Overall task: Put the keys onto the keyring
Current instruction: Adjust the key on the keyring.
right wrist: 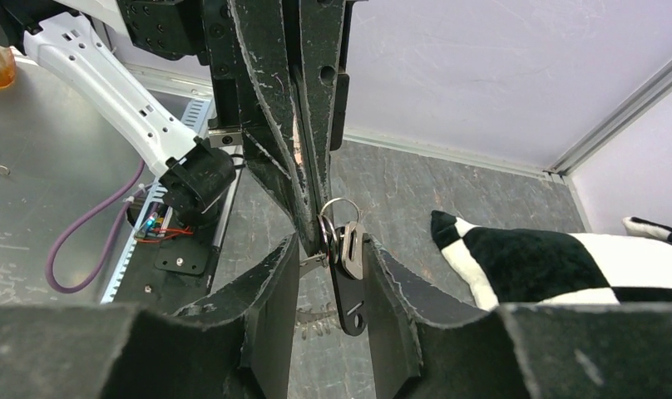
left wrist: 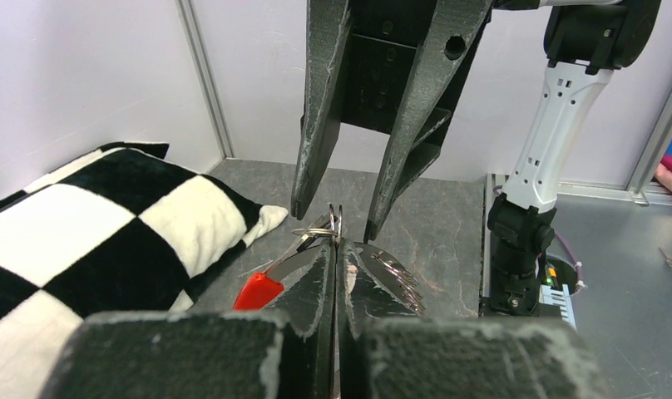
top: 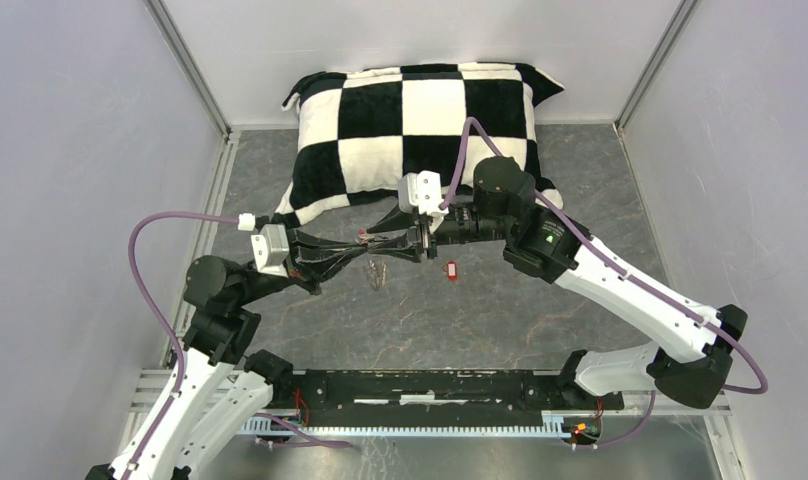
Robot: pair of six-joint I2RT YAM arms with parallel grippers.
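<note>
Scuffed matte-black left claw (left wrist: 334,252) tight on thin, silvery coiled keyring (left wrist: 395,276)

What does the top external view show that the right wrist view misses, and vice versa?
Only top external: the red key tag lying loose on the table. Only right wrist: a black key hanging from a small metal ring pinched in the shut left gripper, between the fingers of the open right gripper. Both: the checkered pillow and the two grippers tip to tip.
</note>
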